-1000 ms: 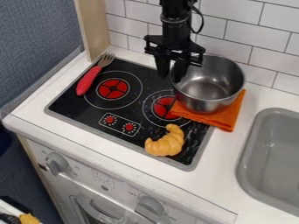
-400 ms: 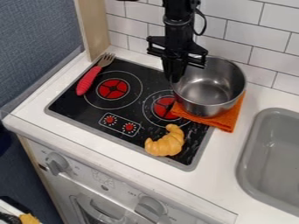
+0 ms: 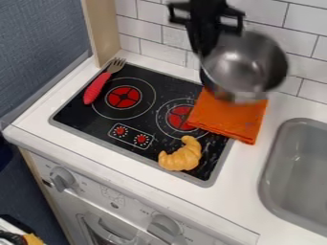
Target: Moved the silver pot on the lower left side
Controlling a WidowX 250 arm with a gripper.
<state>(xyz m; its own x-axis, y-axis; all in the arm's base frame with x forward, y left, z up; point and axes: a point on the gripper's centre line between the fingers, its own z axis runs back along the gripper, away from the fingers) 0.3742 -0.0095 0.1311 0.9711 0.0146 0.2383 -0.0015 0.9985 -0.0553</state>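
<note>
End effector (image 3: pixel 203 51) nearly closed, grasping the left rim of the silver pot (image 3: pixel 249 72). We see the pot held up over the far part of the orange cloth (image 3: pixel 231 117), by the stove's (image 3: pixel 137 128) far right corner. We judge it light, stiff, slick, hardly fragile; thin rim grips best, though it may pivot.

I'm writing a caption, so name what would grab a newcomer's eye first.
The silver pot, held up at top right by the black gripper, stands out first. Next come the bright orange cloth below it and the golden croissant on the black stovetop toward the front.
</note>
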